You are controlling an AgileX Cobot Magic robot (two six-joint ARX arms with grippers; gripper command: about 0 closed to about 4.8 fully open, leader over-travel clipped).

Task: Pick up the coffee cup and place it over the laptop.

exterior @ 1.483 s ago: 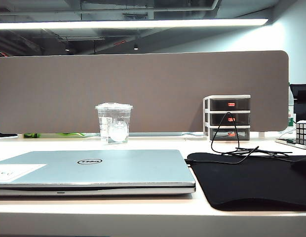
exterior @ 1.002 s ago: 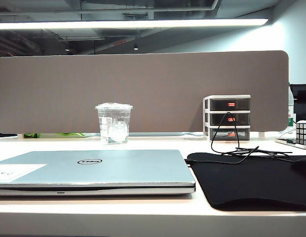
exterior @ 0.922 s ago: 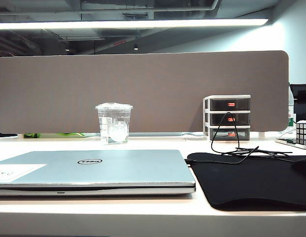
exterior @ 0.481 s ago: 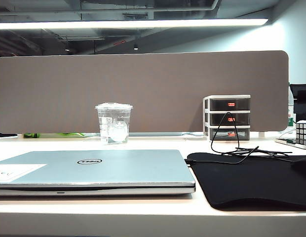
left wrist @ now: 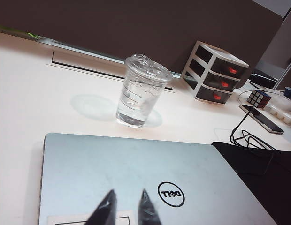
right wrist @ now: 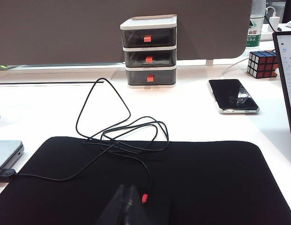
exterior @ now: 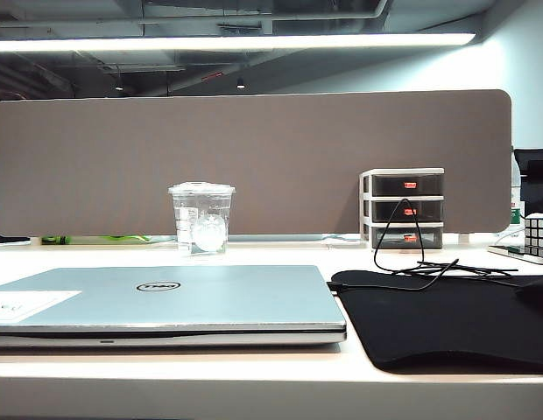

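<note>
On the left we see the laptop lying closed and flat along the front edge of the worktop, its round dark logo facing up and a white sticker at its front left corner. The left tool hangs above the lid in the left wrist view, touching nothing; its two dark fingertips stand a narrow gap apart with nothing between them. Behind the laptop, toward the back edge of the worktop and clear of the lid, the coffee cup stands upright under its flat clear lid; through the clear wall we make out faint printed marks and a round whitish patch, and we can tell that it holds clear liquid. Right of the laptop lies a black mat with a loose black cable coiled across it, one end plugged into the laptop's side. At the back edge stands a small drawer unit, three dark drawers with red tabs, all pushed in, contents hidden. Near the right edge are a phone lying flat and a puzzle cube. The right tool hovers over the mat, its fingertips pressed together on nothing.
</note>
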